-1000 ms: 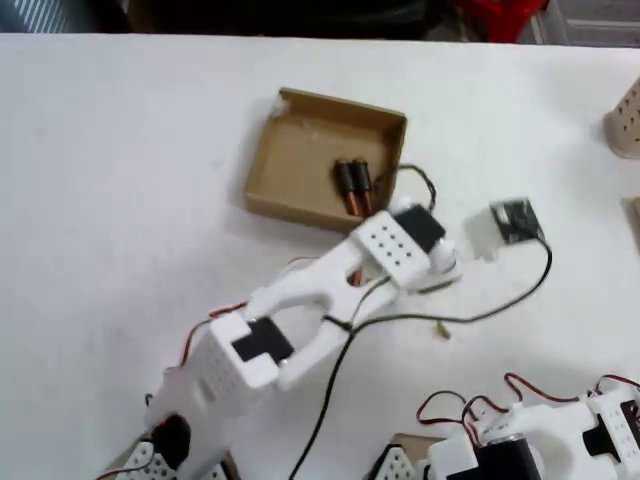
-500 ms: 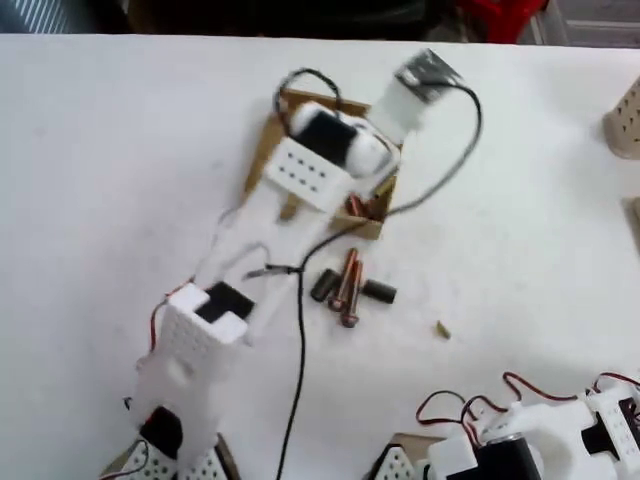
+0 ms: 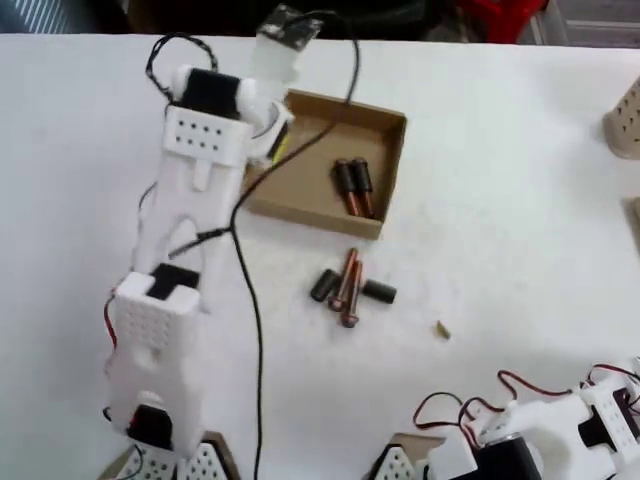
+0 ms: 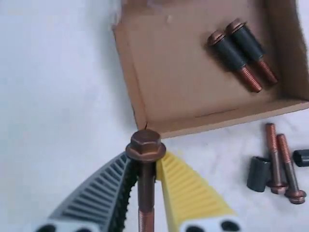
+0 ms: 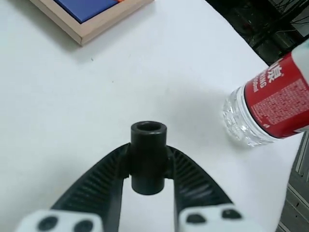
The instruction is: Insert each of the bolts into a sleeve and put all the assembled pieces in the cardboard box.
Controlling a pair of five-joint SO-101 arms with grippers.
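Table [image 3: 520,200]: white and wide in the high view, with a dark strip of room along its 12 o'clock side.
Cardboard box [image 3: 312,212]: open, a little toward 12 o'clock from the table centre.
Assembled pieces [image 3: 352,187]: two, side by side inside the box, near its 3 o'clock wall.
Loose bolts [image 3: 346,287]: two, touching each other, on the table at 6 o'clock of the box.
Loose sleeves [image 3: 324,285]: one just beside the bolts at their 9 o'clock, the other just beside them at 3 o'clock.
Left arm [image 3: 185,230]: reaches from the 7 o'clock edge to the box's 10 o'clock corner.
Right arm [image 3: 545,445]: low at the 5 o'clock edge, well apart from the box.
Left gripper [image 4: 145,162]: in the left wrist view, the jaws are closed on the held bolt [image 4: 146,145], with a grey finger on one side and a yellow one on the other. The hexagonal head sticks out past the fingertips, just outside a box corner.
Right gripper [image 5: 148,151]: in the right wrist view, the black jaws grip the held sleeve [image 5: 148,164], its open bore facing the camera, over bare table.
Bottle [image 5: 270,104]: clear plastic with a red label, near the sleeve.
Wooden frame [image 5: 91,14]: has a blue panel and lies farther off on the table.
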